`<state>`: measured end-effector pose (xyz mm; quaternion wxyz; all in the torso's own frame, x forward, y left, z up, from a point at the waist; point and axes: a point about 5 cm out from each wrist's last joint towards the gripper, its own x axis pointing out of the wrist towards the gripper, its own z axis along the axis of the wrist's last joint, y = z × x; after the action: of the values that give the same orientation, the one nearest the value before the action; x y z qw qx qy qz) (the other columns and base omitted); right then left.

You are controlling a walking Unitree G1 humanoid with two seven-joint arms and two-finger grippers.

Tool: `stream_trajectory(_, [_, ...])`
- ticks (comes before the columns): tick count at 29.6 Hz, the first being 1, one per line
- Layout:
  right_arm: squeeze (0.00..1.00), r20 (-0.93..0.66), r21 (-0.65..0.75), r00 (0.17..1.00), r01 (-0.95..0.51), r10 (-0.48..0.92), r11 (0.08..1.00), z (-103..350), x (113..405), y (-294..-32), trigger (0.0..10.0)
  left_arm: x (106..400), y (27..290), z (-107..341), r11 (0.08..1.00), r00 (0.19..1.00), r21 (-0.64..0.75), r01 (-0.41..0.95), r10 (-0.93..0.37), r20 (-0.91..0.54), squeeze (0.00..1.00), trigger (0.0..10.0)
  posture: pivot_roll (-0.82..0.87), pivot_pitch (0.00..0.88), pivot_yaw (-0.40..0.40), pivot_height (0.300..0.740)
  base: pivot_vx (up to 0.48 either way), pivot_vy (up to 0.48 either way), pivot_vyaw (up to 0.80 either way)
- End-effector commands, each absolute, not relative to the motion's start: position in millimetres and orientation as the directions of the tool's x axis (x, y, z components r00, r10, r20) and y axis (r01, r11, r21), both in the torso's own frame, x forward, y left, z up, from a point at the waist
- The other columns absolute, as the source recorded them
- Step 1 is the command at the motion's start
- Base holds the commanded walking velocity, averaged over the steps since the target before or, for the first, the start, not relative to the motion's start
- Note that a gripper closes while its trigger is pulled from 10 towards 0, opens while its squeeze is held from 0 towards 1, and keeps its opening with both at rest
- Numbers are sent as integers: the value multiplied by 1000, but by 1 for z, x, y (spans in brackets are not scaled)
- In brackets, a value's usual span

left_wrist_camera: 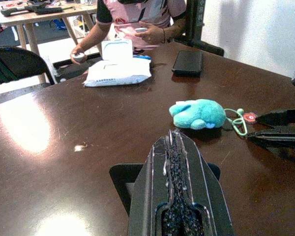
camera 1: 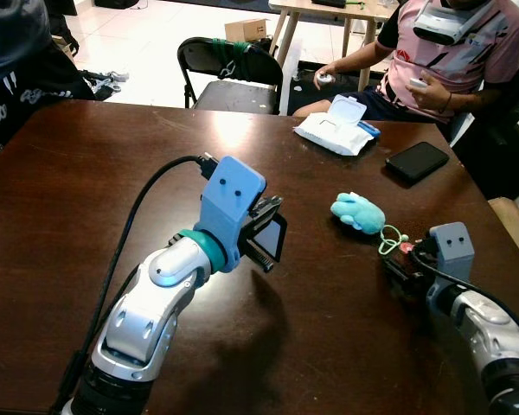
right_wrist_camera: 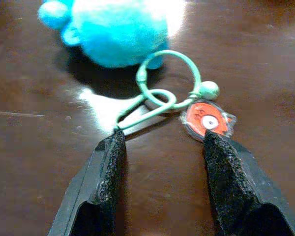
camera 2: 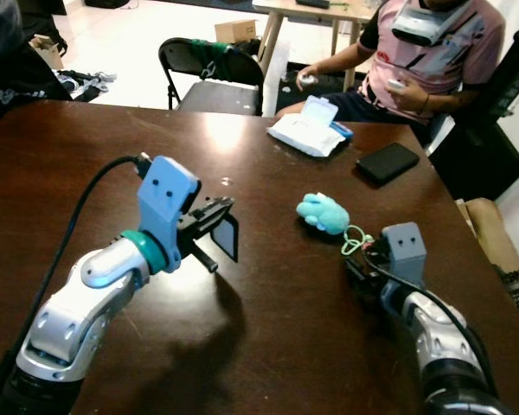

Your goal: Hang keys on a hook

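Note:
The keys are a turquoise plush [camera 1: 358, 213] with a green ring [right_wrist_camera: 162, 98] and a small red tag [right_wrist_camera: 206, 119], lying on the dark wooden table [camera 1: 86, 190] right of centre. My right gripper [right_wrist_camera: 162, 142] rests low on the table just in front of the ring. It is open, its fingertips [right_wrist_camera: 110, 147] a little short of the ring and tag and not touching them. My left gripper [camera 1: 272, 226] is raised over the table's middle, shut on a flat black hook plate [camera 1: 275, 238], which faces the plush.
A pack of wet wipes [camera 1: 337, 127] and a black phone [camera 1: 416, 161] lie at the table's far right. A person [camera 1: 450, 60] sits behind them holding controllers. A black folding chair [camera 1: 229, 73] stands at the far edge, and another person [camera 1: 17, 60] is at the far left.

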<state>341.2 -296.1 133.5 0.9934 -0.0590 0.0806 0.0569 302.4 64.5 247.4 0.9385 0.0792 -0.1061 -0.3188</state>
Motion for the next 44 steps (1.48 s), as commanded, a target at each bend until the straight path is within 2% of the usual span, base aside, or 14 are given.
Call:
stream_trajectory(1, [0, -163, -103, 983, -100, 82, 990, 132, 340, -299, 10000, 302, 64, 247, 781, 771, 211, 588, -620, 146, 0, 10000, 40, 162, 57, 740, 0, 0, 0])
stream_trajectory(10, [0, -122, -103, 986, -129, 117, 986, 143, 360, -273, 10000, 301, 64, 246, 784, 774, 210, 584, -616, 146, 0, 10000, 53, 162, 53, 740, 0, 0, 0])
stream_trajectory(14, [0, -118, -108, 985, -136, 123, 985, 145, 362, -270, 10000, 301, 64, 246, 785, 776, 209, 583, -614, 146, 0, 10000, 55, 161, 50, 740, 0, 0, 0])
stream_trajectory(15, [0, -168, -136, 975, -167, 144, 976, 137, 360, -268, 10000, 300, 65, 246, 787, 777, 208, 581, -612, 145, 0, 10000, 55, 161, 47, 740, 0, 0, 0])
stream_trajectory(33, [0, -209, -147, 973, -128, 96, 981, 122, 350, -279, 10000, 301, 64, 245, 784, 774, 206, 585, -616, 146, 0, 10000, 48, 145, 47, 740, 0, 0, 0])
stream_trajectory(34, [0, -216, -159, 972, -132, 96, 978, 119, 348, -279, 8510, 301, 64, 245, 785, 775, 207, 584, -615, 147, 0, 10000, 47, 144, 47, 740, 0, 0, 0])
stream_trajectory(36, [0, -216, -159, 972, -132, 96, 978, 119, 348, -279, 8510, 301, 64, 245, 785, 775, 207, 584, -615, 147, 0, 10000, 47, 144, 47, 740, 0, 0, 0])
stream_trajectory(37, [0, -224, -170, 970, -136, 96, 976, 116, 346, -280, 1843, 301, 64, 245, 785, 775, 207, 584, -615, 146, 0, 10000, 49, 145, 48, 740, 0, 0, 0])
stream_trajectory(38, [0, -230, -174, 968, -138, 96, 975, 113, 344, -280, 0, 301, 64, 245, 786, 776, 207, 583, -614, 146, 0, 10000, 49, 146, 48, 740, 0, 0, 0])
stream_trajectory(44, [0, -238, -162, 967, -129, 89, 978, 107, 340, -282, 0, 301, 64, 245, 787, 777, 207, 581, -612, 144, 0, 10000, 50, 148, 48, 740, 0, 0, 0])
